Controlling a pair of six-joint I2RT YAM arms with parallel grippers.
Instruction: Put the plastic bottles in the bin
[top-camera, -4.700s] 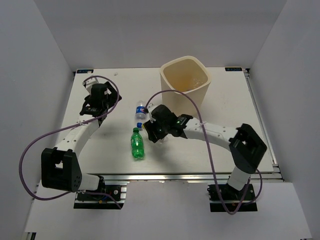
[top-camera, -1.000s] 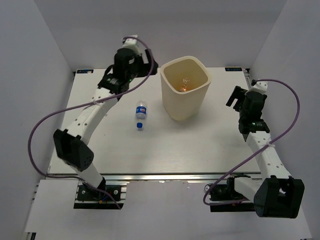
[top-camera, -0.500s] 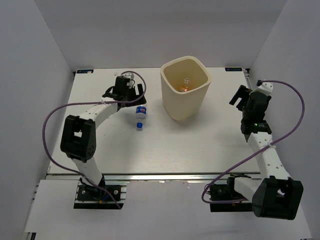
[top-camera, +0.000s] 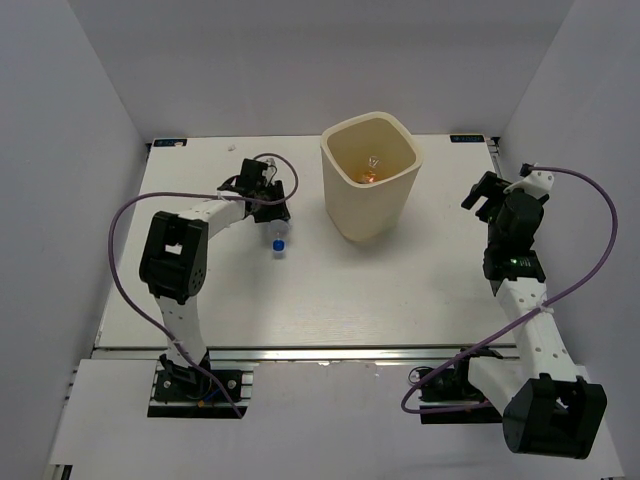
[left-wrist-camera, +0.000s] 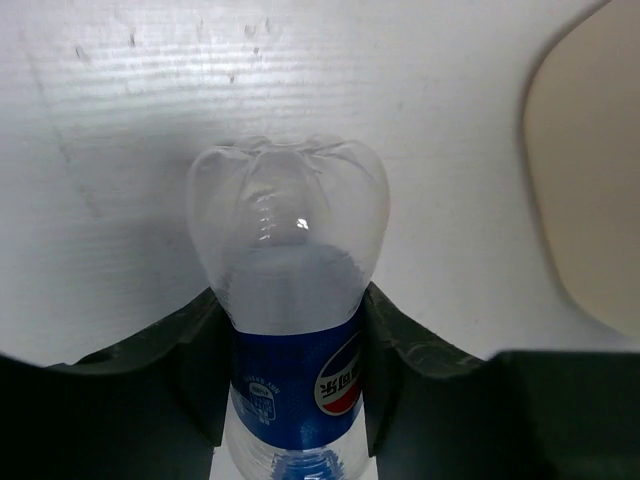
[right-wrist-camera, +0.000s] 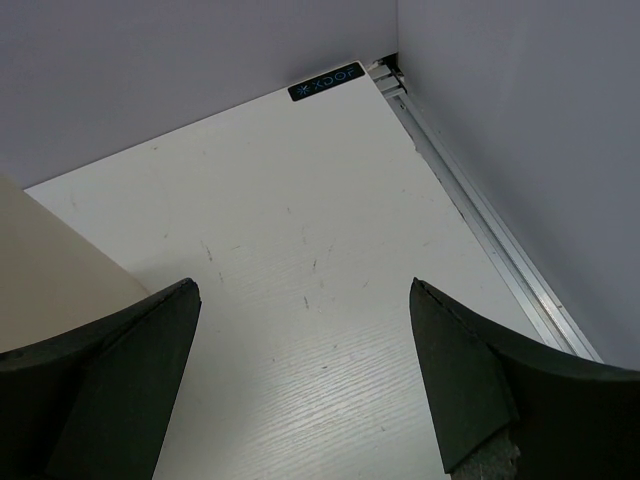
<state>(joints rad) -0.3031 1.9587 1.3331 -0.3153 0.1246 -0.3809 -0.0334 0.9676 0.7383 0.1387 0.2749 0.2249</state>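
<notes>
Down on the worktop (top-camera: 350, 290), left of the bin (top-camera: 358, 218), the clear bottle with the blue label (left-wrist-camera: 290, 330) lies on its side. The left pincer (left-wrist-camera: 292, 300) is clamped on its labelled middle, and the blue cap (top-camera: 279, 243) pokes out toward the near edge. Well apart, the right pincer (right-wrist-camera: 300, 295) hangs wide open, holding nothing.

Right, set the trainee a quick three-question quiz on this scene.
1. True or false: the right claw is shut.
2. The label on the bottle is: A red, B blue, C green.
3. Which claw grips the bottle?
Key: 1 false, it is open. 2 B. 3 the left claw.
</notes>
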